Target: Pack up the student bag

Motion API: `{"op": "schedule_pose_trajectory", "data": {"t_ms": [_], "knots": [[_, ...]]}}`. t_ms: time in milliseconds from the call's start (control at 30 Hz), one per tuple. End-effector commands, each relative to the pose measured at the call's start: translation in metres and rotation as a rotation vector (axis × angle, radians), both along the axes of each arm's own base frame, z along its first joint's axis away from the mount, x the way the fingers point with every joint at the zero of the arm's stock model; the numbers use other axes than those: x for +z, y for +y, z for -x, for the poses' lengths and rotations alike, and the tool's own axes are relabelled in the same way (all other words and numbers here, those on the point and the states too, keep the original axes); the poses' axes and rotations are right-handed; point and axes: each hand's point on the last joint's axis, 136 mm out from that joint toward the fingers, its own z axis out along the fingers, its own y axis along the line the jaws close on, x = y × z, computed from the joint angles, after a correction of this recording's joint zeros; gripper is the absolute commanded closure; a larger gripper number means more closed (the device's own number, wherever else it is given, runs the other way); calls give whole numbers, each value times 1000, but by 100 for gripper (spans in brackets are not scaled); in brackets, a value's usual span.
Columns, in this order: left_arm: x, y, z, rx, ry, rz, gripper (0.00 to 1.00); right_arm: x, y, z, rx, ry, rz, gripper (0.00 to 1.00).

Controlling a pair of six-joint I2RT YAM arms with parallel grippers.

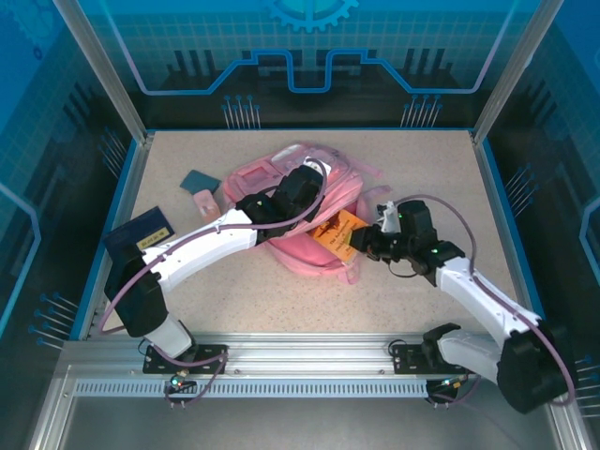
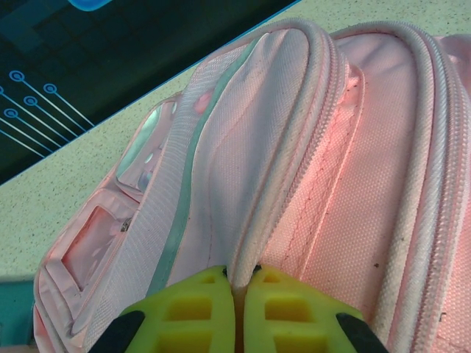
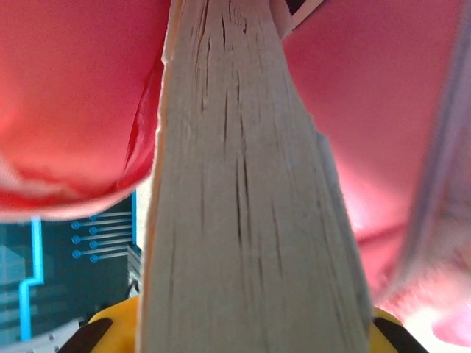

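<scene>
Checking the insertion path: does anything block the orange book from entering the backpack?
Nothing visible does. The orange book sits between folds of the pink backpack; the left gripper pinches its zip edge.

White arms (image 1: 202, 246), black joints (image 1: 141, 305)
Purple cables (image 1: 114, 291) trail both (green lights (image 1: 433, 251), right of centre); left gripper (image 2: 237, 279) yellow-green.

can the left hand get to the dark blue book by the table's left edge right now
Probably not yet: the left hand is pinching the bag. The book lies in the open beside that arm.
</scene>
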Motion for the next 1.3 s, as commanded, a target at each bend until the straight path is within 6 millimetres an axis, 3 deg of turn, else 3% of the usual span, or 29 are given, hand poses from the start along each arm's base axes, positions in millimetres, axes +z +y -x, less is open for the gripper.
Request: {"op": "schedule_pose_trajectory", "data": {"t_ms": [0,167,500,767,933,1100,1267], "knots": [[62,-17,-13,8,-147,191,96,30,21,-43,-85,-85,-99,94],[62,-18,-12,4,-142,193,96,15,36,-72,-161,-38,-97,94],[59,-23,-10,-23,-108,219,96,-33,35,-102,-360,43,-16,93],[58,-21,-10,-16,-90,248,97,-42,72,-130,-299,73,-82,88],[60,-19,-10,-15,-79,272,98,-53,84,-146,-290,70,-83,83],[60,-17,-11,-9,-70,296,98,-63,106,-152,-206,110,-119,74],[62,-19,-12,-14,-68,328,98,-73,93,-141,-186,159,-74,60]]}}
